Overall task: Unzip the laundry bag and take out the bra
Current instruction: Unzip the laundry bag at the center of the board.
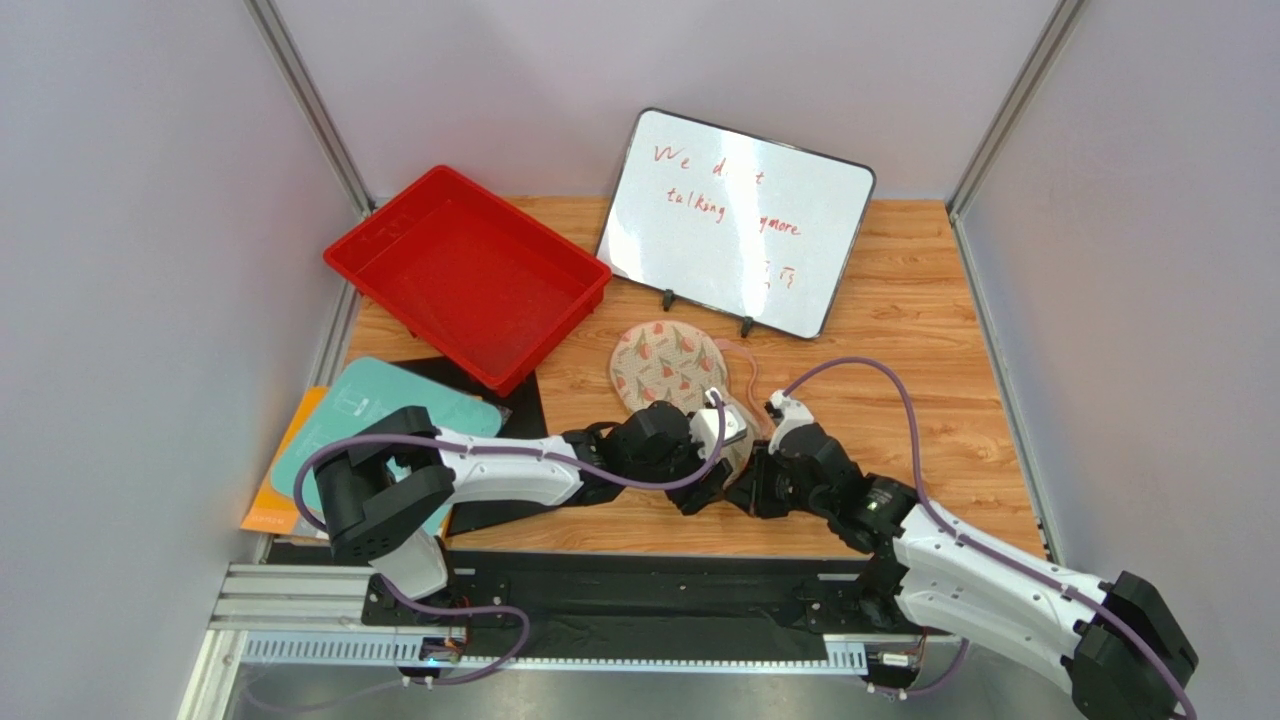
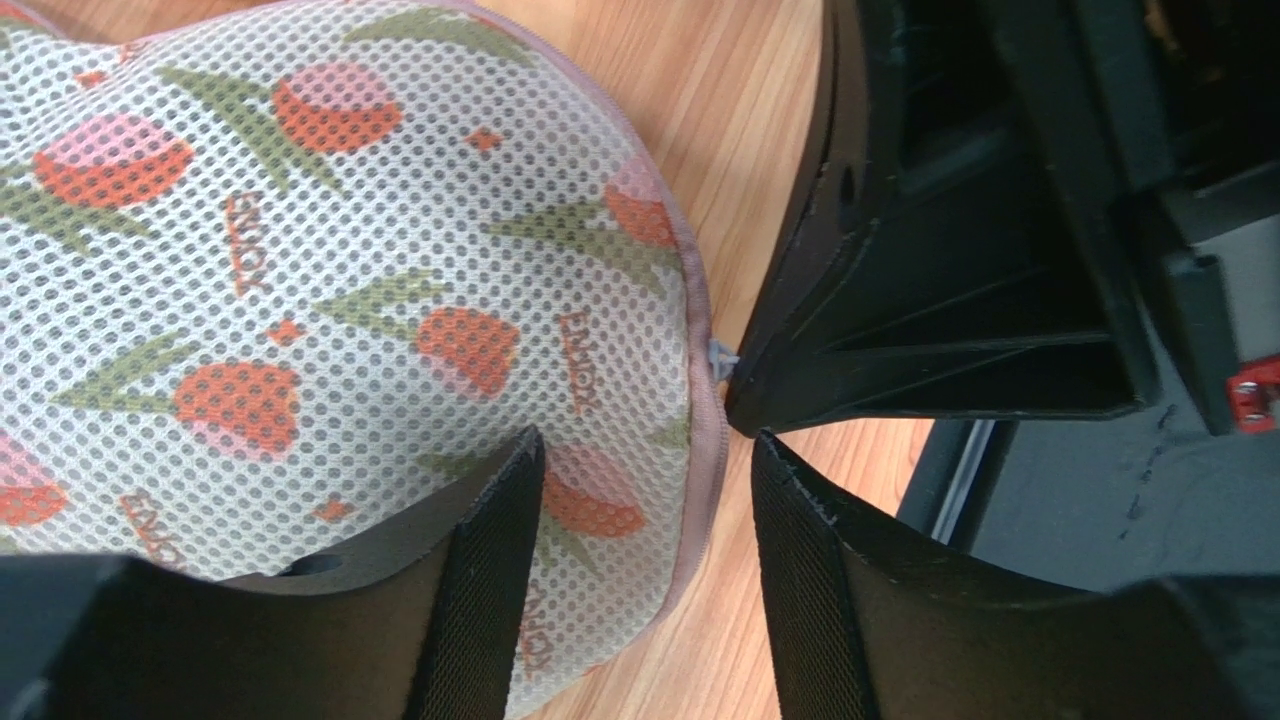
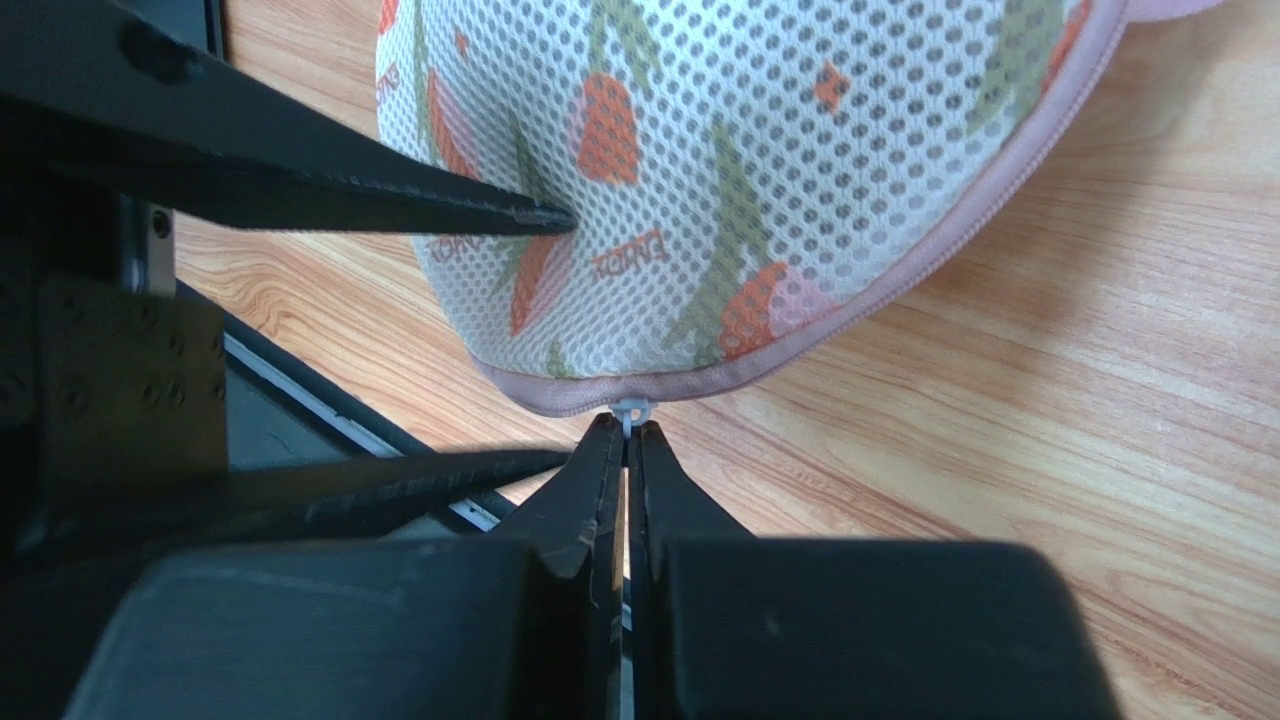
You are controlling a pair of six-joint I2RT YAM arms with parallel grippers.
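Laundry bag (image 1: 669, 357) lies on table (image 1: 902, 345), its near end raised between both tools. Left gripper (image 2: 646, 450) stands open, one finger over the mesh, the other outside the pink edge (no grip). Right gripper (image 3: 625, 438) is pinched together on zipper pull (image 3: 631, 407). Bag zipped; contents unseen. Red tray (image 1: 466, 285) sits well apart, far-left.

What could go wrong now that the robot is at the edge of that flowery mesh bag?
The right gripper pinches the tiny zipper pull with only its very tips, so it could slip off. The left gripper is open around the laundry bag edge, not clamped; pulling now might drag the whole bag. The grippers sit nearly touching and may bump.
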